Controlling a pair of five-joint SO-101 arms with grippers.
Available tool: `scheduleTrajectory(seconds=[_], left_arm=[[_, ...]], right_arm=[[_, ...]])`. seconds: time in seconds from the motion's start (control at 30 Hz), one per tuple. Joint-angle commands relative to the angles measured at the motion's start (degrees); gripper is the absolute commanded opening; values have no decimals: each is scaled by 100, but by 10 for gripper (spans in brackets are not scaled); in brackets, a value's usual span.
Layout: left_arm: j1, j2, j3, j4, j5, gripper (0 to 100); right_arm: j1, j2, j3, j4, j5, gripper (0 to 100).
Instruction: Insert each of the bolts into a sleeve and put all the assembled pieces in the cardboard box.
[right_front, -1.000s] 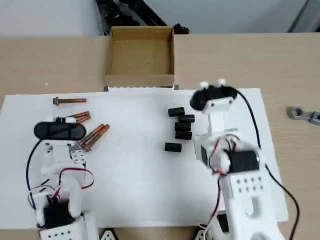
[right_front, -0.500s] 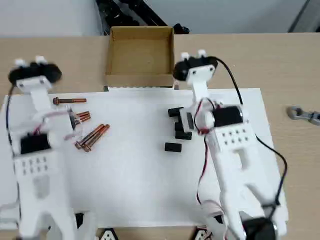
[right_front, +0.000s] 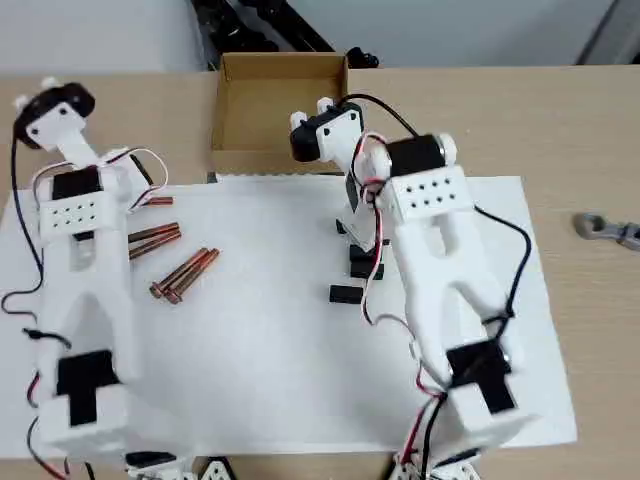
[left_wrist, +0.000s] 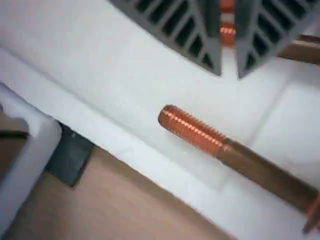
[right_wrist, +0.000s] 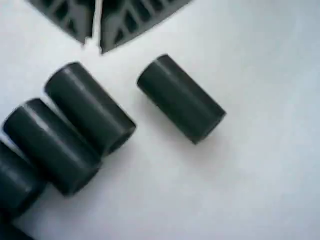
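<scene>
Left gripper (left_wrist: 227, 50) is hovering clenched, empty, over copper bolts (left_wrist: 200, 132); right gripper (right_wrist: 95, 35) likewise over black sleeves (right_wrist: 180, 97) — cardboard box (right_front: 280, 158) sitting beyond. Descending closed, either is likely risking nudging round pieces into rolling away.

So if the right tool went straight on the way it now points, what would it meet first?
Probably the end sleeve of the black row, lying just ahead of the right tool. Depth is unclear, so it might touch the white sheet first.
</scene>
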Motion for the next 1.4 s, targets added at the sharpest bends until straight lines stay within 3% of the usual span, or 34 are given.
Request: scheduleTrajectory(seconds=[0.0, 0.17, 0.27, 0.53, 0.73, 1.07, 1.2, 1.37], left_arm=[[9, 185, -295, 62, 1125, 5], [-9, 290, -295, 519, 2673, 11], [-26, 281, -312, 712, 3209, 41], [-202, 299, -778, 862, 3358, 47], [-448, 501, -1938, 1609, 3332, 48], [-448, 3727, -6220, 4070, 3165, 48], [-457, 4677, -7169, 4114, 3174, 48], [-448, 5020, -7248, 4088, 3244, 48]], right_arm=[[-48, 286, -413, 136, 79, 6], [-48, 470, -413, 145, 79, 6], [-40, 462, -413, 171, 70, 7], [-57, 479, -413, 189, -9, 7], [-66, 488, -413, 189, -132, 7], [-66, 497, -413, 189, -132, 7], [-66, 497, -387, 189, -132, 7], [-48, 497, -369, 189, -132, 7]])
